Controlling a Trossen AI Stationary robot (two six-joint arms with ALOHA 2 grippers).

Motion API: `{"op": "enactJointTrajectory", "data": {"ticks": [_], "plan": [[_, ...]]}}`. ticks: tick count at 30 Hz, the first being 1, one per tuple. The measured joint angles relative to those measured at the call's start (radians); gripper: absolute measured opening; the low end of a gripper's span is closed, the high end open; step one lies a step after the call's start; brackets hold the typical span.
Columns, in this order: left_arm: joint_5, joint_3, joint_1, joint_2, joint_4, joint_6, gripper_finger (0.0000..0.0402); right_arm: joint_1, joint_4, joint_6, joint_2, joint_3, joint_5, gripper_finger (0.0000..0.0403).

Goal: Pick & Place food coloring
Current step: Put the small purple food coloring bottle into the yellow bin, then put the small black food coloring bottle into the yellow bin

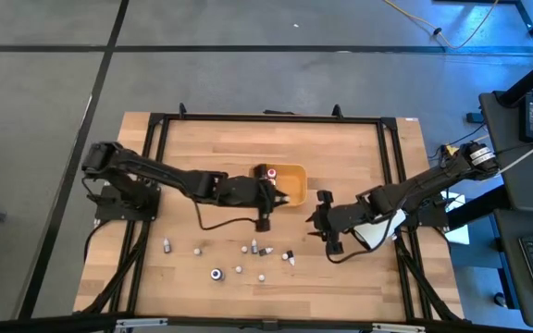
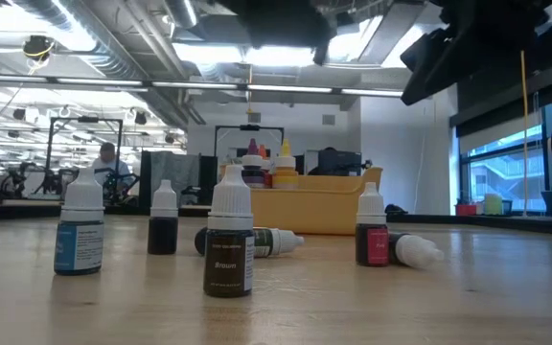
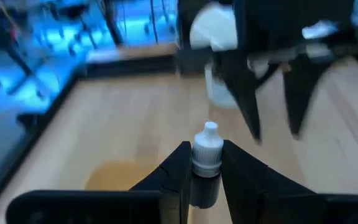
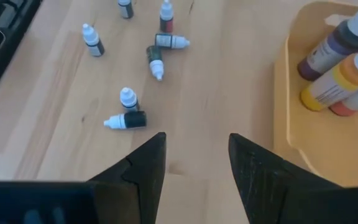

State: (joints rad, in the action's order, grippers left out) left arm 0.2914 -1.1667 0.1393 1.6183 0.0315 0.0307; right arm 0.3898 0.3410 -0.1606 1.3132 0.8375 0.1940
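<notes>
On my left wrist feed, the left gripper [image 3: 207, 180] is closed on a small dark food coloring bottle [image 3: 206, 163] with a white cap, pinched upright between the two fingers, the cap standing clear above the fingertips. From overhead, that gripper [image 1: 265, 205] sits at the near edge of the orange tray [image 1: 291, 173], roughly mid-table.

The tray already holds a few larger bottles; on the right wrist feed I can make out a purple one [image 4: 333, 43] and an orange one [image 4: 340, 78] standing together in its corner.

The remaining food coloring bottles [image 1: 260, 250] are scattered on the wooden table [image 1: 192, 148] on the near side of the tray, in front of the left gripper and apart from it. At table height I see a blue-labelled bottle [image 2: 80, 233], a dark one [image 2: 163, 230], one labelled Brown [image 2: 229, 251] and a red one [image 2: 372, 237] upright, plus two lying on their sides behind them.

The right gripper [image 1: 327, 231] hangs to the right of the tray, its fingers [image 4: 143, 168] partly apart with nothing between them; only bare table shows in the gap. The nearest loose bottles, one upright [image 4: 128, 98] and one tipped over [image 4: 126, 121], lie just ahead of it, untouched.
</notes>
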Motion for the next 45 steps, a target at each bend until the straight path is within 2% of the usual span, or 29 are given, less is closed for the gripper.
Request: {"op": "enactJointTrajectory", "data": {"ticks": [4,10,14,19,23,35,38,45], "plan": [[0.001,0.000,-0.045,0.100,0.147,0.014,0.0067,0.019,0.002,-0.044,0.000,0.000,0.000,0.0177],[-0.003,0.001,-0.123,0.237,0.216,-0.054,0.0067,0.069,0.034,-0.032,0.032,-0.001,0.018,0.0177],[-0.003,0.001,-0.154,0.284,0.234,-0.073,0.0067,0.079,0.030,-0.053,0.075,-0.001,0.049,0.0177],[-0.006,0.001,-0.172,0.302,0.230,-0.072,0.0074,0.080,0.025,-0.100,0.124,-0.001,0.049,0.0177],[0.001,0.001,-0.183,0.313,0.225,-0.070,0.0085,0.086,-0.012,-0.071,0.175,-0.001,0.049,0.0177],[-0.001,0.001,-0.181,0.313,0.231,-0.070,0.0097,0.123,-0.302,-0.001,0.386,0.000,0.007,0.0177],[-0.004,0.001,-0.180,0.313,0.230,-0.070,0.0097,0.127,-0.374,0.060,0.410,-0.001,0.004,0.0177],[-0.005,0.001,-0.174,0.313,0.228,-0.072,0.0098,0.125,-0.459,0.066,0.439,0.000,0.006,0.0177]]}}
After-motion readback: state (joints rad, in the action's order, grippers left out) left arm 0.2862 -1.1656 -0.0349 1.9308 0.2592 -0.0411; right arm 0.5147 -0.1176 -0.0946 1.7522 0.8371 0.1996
